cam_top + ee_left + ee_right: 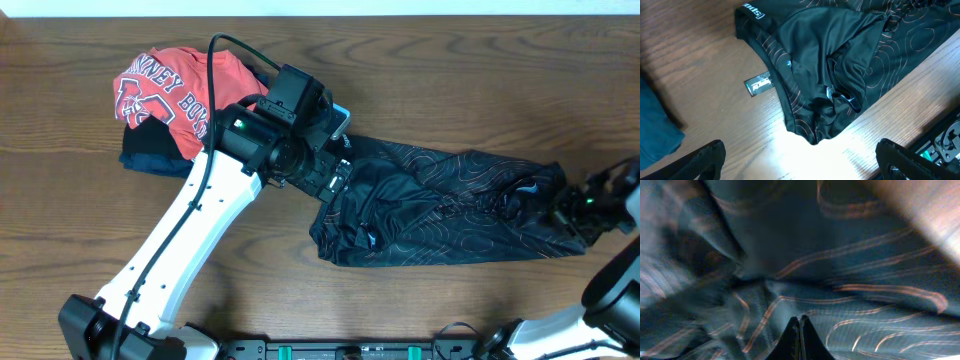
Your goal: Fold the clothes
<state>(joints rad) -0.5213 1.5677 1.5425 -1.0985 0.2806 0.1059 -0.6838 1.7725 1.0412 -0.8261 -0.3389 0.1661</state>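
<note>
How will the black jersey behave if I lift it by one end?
Probably floppy: the black jersey lies bunched in soft folds, so it should sag, not hold shape. Likely light: the fabric looks thin. Its sheen hints it may slip from a loose pinch.

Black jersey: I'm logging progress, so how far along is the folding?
Done: nothing neat yet; the black jersey lies bunched in a long crumpled strip on the table. In hand: the right gripper pinches its right end, while the left gripper hovers open over the left end. Left: spreading it flat and every fold.
</note>
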